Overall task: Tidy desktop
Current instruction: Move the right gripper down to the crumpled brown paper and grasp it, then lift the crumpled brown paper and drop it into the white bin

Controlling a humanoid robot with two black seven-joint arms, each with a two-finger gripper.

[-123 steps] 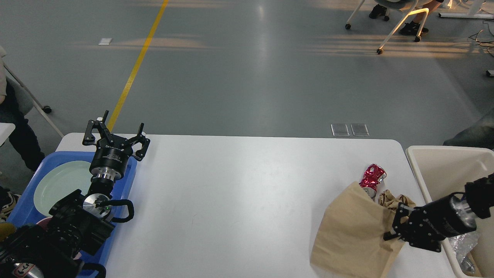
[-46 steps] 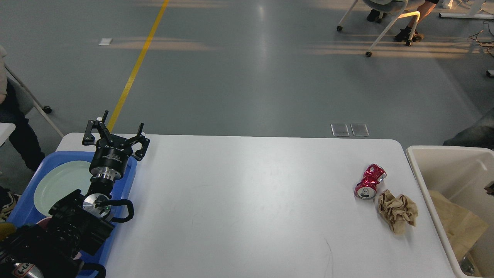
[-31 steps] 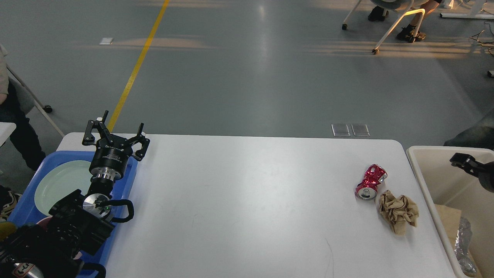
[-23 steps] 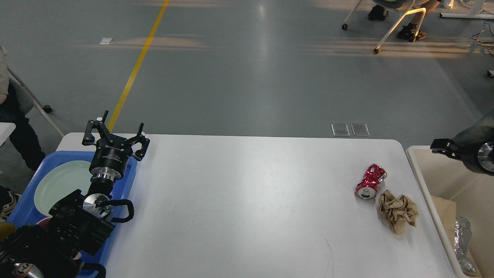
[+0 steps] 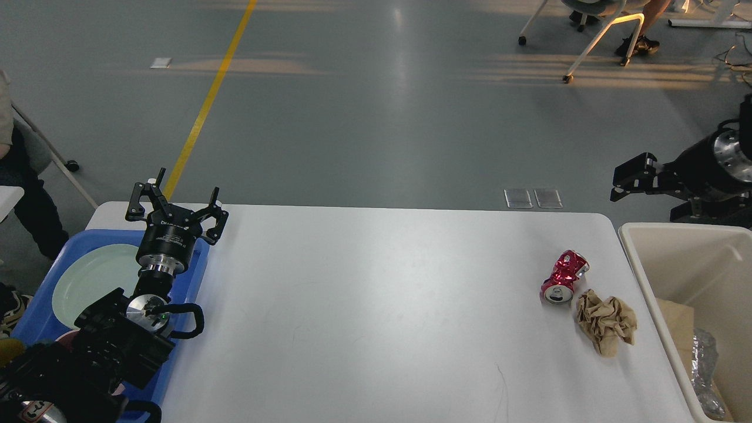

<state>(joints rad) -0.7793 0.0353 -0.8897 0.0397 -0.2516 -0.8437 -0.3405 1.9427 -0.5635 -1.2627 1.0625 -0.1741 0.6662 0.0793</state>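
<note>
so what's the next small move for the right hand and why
Probably bring the right hand down toward the crushed red can. That hand hangs empty above the beige bin, and the can and the crumpled brown paper beside it are the only litter on the desktop, both near the bin.

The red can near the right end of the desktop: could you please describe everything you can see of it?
The red can is a shiny metallic drink can, badly crushed and pinched at its middle. It lies on its side on the white desktop, silver top end with its opening facing the camera. The crumpled brown paper sits right beside its near end; whether they touch is unclear. No tool touches it.
</note>
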